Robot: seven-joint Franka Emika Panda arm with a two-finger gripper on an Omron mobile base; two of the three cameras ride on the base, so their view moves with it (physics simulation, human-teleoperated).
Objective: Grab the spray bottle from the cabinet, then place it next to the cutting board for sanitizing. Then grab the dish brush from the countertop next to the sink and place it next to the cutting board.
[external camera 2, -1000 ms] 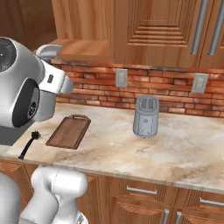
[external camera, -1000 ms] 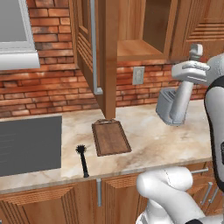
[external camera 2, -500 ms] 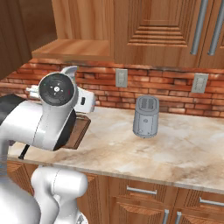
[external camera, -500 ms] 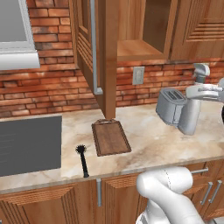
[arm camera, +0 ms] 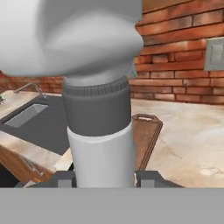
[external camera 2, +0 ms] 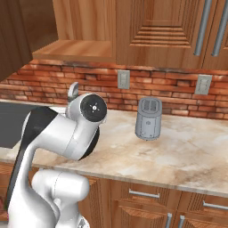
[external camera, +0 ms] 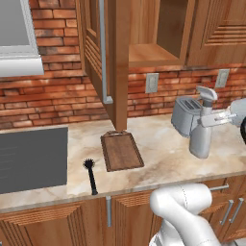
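Observation:
The pale grey spray bottle [external camera: 202,138] hangs upright above the right part of the beige countertop [external camera: 163,163], just in front of the toaster. My gripper [external camera: 220,116] is shut on its neck from the right. In the hand view the bottle [arm camera: 100,131] rises between my fingertips [arm camera: 146,178], with the gripper [arm camera: 103,179] shut on it. The dark wooden cutting board [external camera: 121,150] lies well to the left, below the open cabinet door [external camera: 108,53]. Left of the board lies the black dish brush [external camera: 91,175], beside the dark sink [external camera: 31,158].
A boxy grey toaster [external camera: 184,115] stands against the brick wall right behind the bottle. The open cabinet's shelf [external camera: 153,53] is bare. Past the bottle, the hand view shows the board [arm camera: 146,131], the sink [arm camera: 39,118] and a faucet [arm camera: 28,89].
The arm has carried the bottle down and slightly right, from beside the cabinet's level to just above the counter, and the bottle now hangs upright.

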